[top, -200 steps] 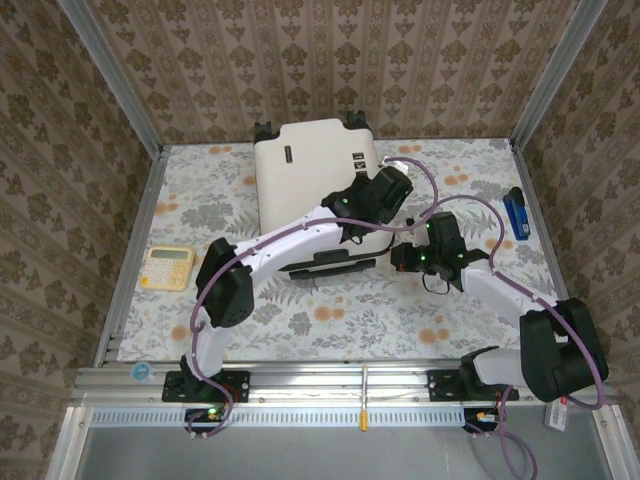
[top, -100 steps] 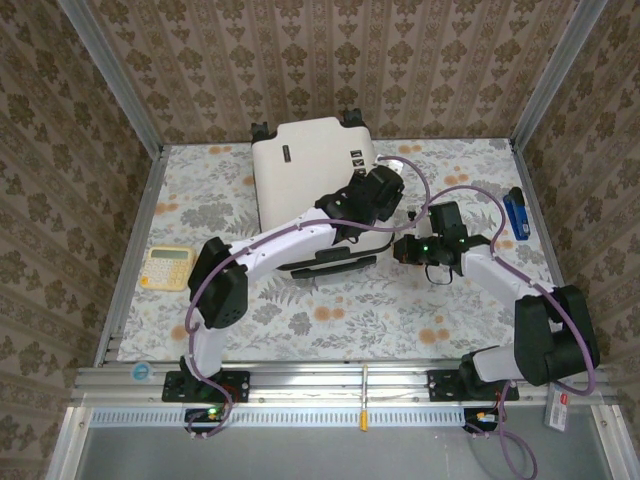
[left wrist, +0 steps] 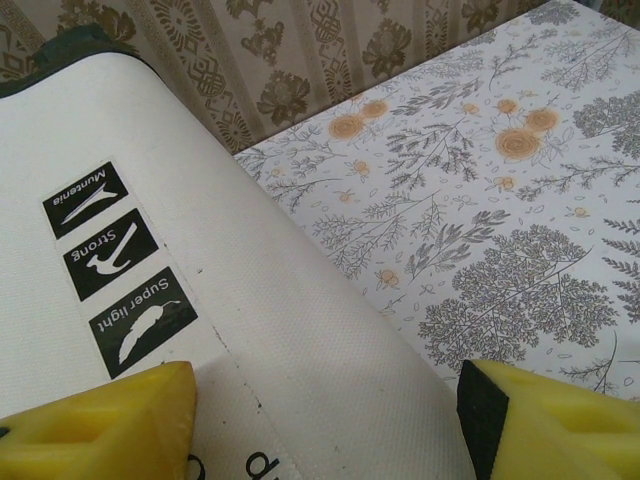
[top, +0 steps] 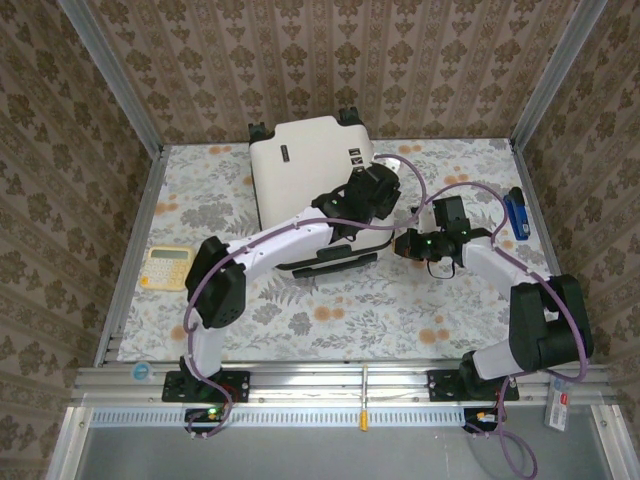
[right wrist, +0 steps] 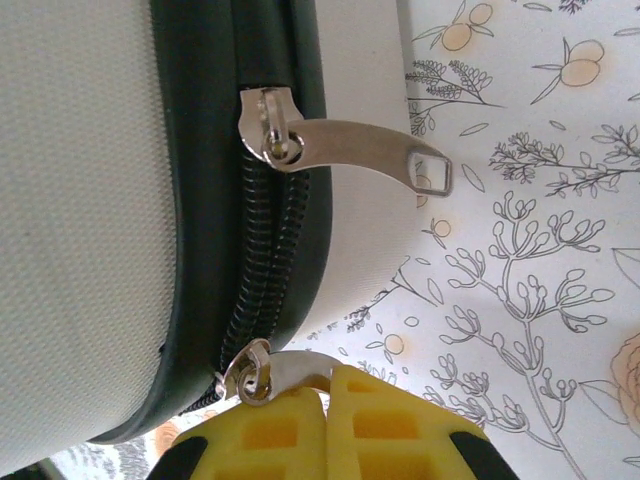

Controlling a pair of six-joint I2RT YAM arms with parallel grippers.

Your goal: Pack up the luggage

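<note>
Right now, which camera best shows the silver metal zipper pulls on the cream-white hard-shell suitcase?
Right wrist: both silver metal zipper pulls close-up on the seam, the lower one pinched by the right pincer. Top view: too small to tell. Left wrist: the shell's black labels.

a yellow calculator point(top: 167, 267) lies near the left edge of the flowered tablecloth point(top: 350, 310); a small blue item point(top: 515, 213) lies at the right edge, well apart. patterned wallpaper point(top: 300, 60) covers the walls, and a metal rail point(top: 330, 382) runs along the near side
</note>
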